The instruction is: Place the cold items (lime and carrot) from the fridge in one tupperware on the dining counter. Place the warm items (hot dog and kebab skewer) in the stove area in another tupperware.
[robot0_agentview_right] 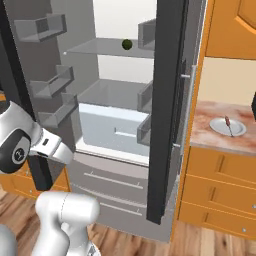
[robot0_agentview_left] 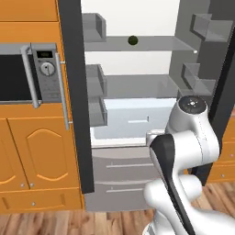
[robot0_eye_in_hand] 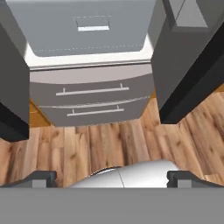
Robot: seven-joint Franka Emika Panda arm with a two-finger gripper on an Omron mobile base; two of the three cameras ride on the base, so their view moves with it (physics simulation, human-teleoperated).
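The gripper (robot0_eye_in_hand: pixel 111 177) hangs fully spread and empty, its two dark fingertips (robot0_eye_in_hand: pixel 41 178) far apart at the bottom of the hand view, touching nothing. It points down at the wood floor (robot0_eye_in_hand: pixel 109 144) in front of the fridge (robot0_agentview_left: pixel 137 92), whose two lower drawers (robot0_eye_in_hand: pixel 92 98) with pale bar handles lie just beyond.

Both fridge doors stand wide, the left door (robot0_agentview_left: pixel 75 92) edge-on beside the microwave (robot0_agentview_left: pixel 27 73) and orange cabinets (robot0_agentview_left: pixel 32 151), the right door (robot0_agentview_right: pixel 167 100) edge-on next to the counter (robot0_agentview_right: pixel 220 130). The lime (robot0_agentview_left: pixel 133 40), a small dark green ball, sits alone on the upper glass shelf (robot0_agentview_left: pixel 151 44) toward the back, well above the arm (robot0_agentview_left: pixel 183 151). The right base view shows it too, near the shelf's right side. Below are a second shelf and a pale crisper bin (robot0_agentview_left: pixel 133 119).

On the counter to the right of the fridge a white plate (robot0_agentview_right: pixel 227 126) carries a thin dark stick, likely the skewer (robot0_agentview_right: pixel 228 125); it is too small to be sure.
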